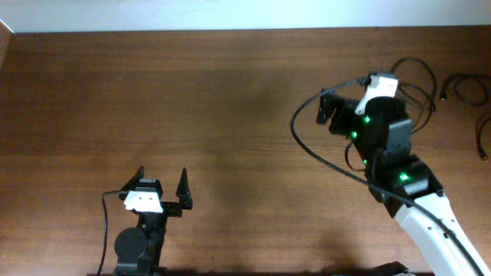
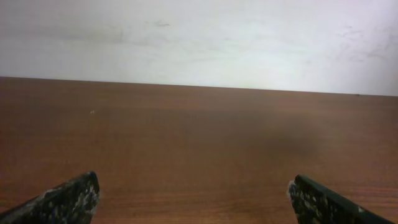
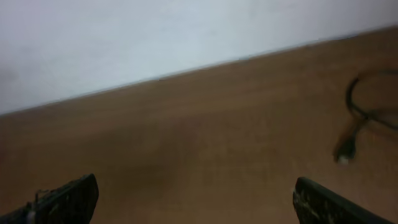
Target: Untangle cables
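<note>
The cables lie spread at the table's far right: one loop (image 1: 420, 75) just behind my right arm, another (image 1: 466, 89) further right, and a strand (image 1: 483, 136) at the frame edge. In the right wrist view one cable (image 3: 359, 115) with a small plug end shows at the right, blurred. My right gripper (image 1: 328, 112) is open and empty, left of the cables; its fingers (image 3: 196, 199) frame bare wood. My left gripper (image 1: 162, 182) is open and empty near the front left edge; its fingers (image 2: 193, 194) also frame bare wood.
The brown wooden table (image 1: 199, 100) ends at a white wall at the back. A thick black wire (image 1: 301, 139) belonging to my right arm loops out to the left of it.
</note>
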### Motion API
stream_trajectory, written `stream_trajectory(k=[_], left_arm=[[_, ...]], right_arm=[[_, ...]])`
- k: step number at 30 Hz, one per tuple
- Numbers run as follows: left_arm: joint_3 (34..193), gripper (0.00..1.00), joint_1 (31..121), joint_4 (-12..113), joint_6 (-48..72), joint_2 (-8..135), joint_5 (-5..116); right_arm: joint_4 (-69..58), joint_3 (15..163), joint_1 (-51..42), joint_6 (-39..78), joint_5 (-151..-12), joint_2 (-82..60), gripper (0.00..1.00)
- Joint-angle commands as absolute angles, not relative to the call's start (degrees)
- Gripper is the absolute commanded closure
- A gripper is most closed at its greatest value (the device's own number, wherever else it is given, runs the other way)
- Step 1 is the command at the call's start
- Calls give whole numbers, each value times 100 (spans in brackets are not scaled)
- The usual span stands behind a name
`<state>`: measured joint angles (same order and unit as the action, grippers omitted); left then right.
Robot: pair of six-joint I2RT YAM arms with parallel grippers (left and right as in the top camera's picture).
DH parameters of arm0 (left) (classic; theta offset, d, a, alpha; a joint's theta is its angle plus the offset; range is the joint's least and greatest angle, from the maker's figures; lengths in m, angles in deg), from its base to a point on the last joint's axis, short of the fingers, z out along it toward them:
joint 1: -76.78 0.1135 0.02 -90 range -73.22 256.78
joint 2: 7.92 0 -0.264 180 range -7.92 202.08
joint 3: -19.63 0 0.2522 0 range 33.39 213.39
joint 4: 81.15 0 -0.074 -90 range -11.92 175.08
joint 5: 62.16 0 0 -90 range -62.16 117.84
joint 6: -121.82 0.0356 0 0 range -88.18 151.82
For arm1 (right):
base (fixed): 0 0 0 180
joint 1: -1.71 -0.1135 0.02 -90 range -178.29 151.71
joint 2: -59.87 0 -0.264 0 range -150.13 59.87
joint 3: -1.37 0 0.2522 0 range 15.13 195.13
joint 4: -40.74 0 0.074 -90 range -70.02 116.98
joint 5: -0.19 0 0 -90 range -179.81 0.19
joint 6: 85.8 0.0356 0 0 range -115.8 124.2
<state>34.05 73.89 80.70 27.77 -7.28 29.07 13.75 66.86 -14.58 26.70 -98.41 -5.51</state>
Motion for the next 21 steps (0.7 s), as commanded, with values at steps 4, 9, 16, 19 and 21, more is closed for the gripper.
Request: stream_trajectory(k=[4,9,16,19,21], left_arm=[[3390,1,7367,8033,2827,-762,2868],[3390,1,7367,8033,2827,-762,2868],[3390,1,7367,8033,2827,-762,2868],[3390,1,7367,8033,2827,-762,2868],[3390,1,7367,8033,2827,-762,2868]], right_arm=[[2881,3993,-815,2699,-9955,966,1],[4509,2262,-527,2697,-9979,2364,1],[4286,1545,-527,2697,-10213,3857,1],[3543,1545,-527,2690,-10390,4552,1],[2924,1545,-538,2242,-10351,5267,1]])
